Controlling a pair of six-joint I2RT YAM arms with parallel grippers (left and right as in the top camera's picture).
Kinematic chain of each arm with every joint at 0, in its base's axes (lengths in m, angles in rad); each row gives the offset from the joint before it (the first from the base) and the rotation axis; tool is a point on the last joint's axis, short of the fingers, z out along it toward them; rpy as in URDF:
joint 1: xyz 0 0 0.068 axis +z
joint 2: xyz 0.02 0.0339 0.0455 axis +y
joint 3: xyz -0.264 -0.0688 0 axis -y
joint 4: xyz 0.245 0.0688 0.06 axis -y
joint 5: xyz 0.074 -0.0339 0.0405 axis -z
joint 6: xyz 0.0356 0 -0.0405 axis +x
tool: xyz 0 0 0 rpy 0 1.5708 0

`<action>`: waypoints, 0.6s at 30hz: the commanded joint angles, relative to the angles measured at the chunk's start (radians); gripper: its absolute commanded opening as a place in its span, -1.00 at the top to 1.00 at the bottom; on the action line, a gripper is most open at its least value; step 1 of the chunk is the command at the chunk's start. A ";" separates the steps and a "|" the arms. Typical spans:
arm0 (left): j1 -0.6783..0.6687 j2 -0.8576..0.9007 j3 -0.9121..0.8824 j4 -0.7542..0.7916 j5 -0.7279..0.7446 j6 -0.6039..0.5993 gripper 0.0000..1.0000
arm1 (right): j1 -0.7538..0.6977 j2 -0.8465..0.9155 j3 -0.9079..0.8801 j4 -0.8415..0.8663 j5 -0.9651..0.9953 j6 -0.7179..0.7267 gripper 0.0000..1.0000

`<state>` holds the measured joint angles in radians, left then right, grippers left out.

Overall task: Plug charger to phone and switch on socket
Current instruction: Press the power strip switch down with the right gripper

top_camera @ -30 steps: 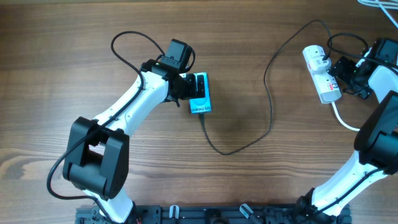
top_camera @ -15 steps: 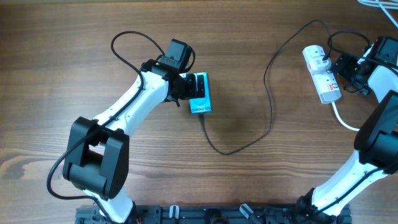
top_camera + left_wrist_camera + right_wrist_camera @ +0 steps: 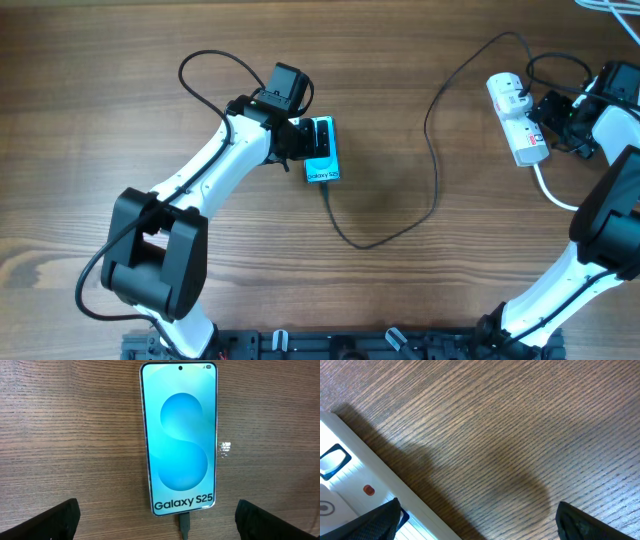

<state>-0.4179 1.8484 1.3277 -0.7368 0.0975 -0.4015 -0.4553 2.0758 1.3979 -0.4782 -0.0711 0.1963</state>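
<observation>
1. Overhead: the left end effector [image 3: 300, 142] sits over the phone's [image 3: 325, 150] left edge, so that side is hidden.
2. Left wrist view: only its fingertips [image 3: 57, 520] show, in the bottom corners, cut off by the frame. They are wide apart, so it's open and holding nothing. Phone lies ahead, between them.
3. Charger [image 3: 434, 150] plug meets the phone's text end. In the wrist view it's cut off at the bottom edge, so can't tell how deep it sits.
4. Right wrist view: socket [image 3: 340, 485] shows only as a corner, lower left, w/ one small red mark and a dark-framed switch. On or off: can't tell.
5. Right end effector [image 3: 548, 118] is just beside the socket's right side, open and empty.
6. White cord [image 3: 548, 190] leaves the socket's near end and is lost behind the right arm [image 3: 600, 230].
7. Phone: flat on the table [image 3: 100, 80], near the centre, screen up. Bright cyan w/ a rounded teal shape and "Galaxy S25" on a white strip.
8. Charger: thin black cable curving from the phone across mid-table to the socket's far end. The adapter there is white on white, hard to make out.
</observation>
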 commanded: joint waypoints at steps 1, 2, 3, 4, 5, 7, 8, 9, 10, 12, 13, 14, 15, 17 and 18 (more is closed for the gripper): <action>-0.003 0.009 -0.002 0.000 -0.017 0.005 -1.00 | 0.003 0.020 0.000 -0.002 -0.025 -0.013 -1.00; -0.003 0.009 -0.002 0.000 -0.017 0.005 -1.00 | 0.003 0.020 0.000 0.002 -0.029 -0.013 -1.00; -0.003 0.009 -0.002 0.000 -0.017 0.005 -1.00 | 0.003 0.020 0.000 0.006 -0.037 -0.013 -0.99; -0.003 0.009 -0.002 0.000 -0.017 0.005 -1.00 | 0.003 0.020 0.000 0.008 -0.043 -0.013 -0.99; -0.003 0.009 -0.002 0.000 -0.017 0.005 -1.00 | 0.003 0.020 0.000 0.008 -0.043 -0.013 -0.99; -0.003 0.009 -0.002 0.000 -0.017 0.005 -1.00 | 0.003 0.021 0.000 0.000 -0.043 -0.013 -0.99; -0.003 0.009 -0.002 0.000 -0.017 0.005 -1.00 | 0.003 0.021 0.000 -0.011 -0.043 -0.012 -0.99; -0.003 0.009 -0.002 0.000 -0.017 0.005 -1.00 | 0.003 0.021 0.000 -0.022 -0.043 -0.012 -1.00; -0.003 0.009 -0.002 0.000 -0.017 0.005 -1.00 | 0.003 0.021 0.000 -0.032 -0.043 -0.010 -0.99; -0.003 0.009 -0.002 0.000 -0.017 0.005 -1.00 | 0.003 0.021 0.000 -0.048 -0.043 -0.010 -0.99; -0.003 0.009 -0.002 0.000 -0.017 0.005 -1.00 | 0.003 0.021 0.000 -0.053 -0.045 -0.010 -0.99; -0.003 0.009 -0.002 0.000 -0.017 0.005 -1.00 | 0.003 0.021 0.000 -0.058 -0.056 -0.010 -0.99; -0.003 0.009 -0.002 0.000 -0.017 0.005 -1.00 | 0.003 0.021 0.000 -0.059 -0.082 -0.011 -1.00; -0.003 0.009 -0.002 0.000 -0.017 0.005 -1.00 | 0.003 0.021 0.000 -0.058 -0.115 -0.013 -0.99; -0.003 0.009 -0.002 0.000 -0.017 0.005 -1.00 | 0.003 0.021 0.000 -0.058 -0.114 -0.013 -1.00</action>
<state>-0.4179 1.8484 1.3277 -0.7368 0.0975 -0.4015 -0.4679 2.0758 1.4036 -0.5194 -0.1165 0.1997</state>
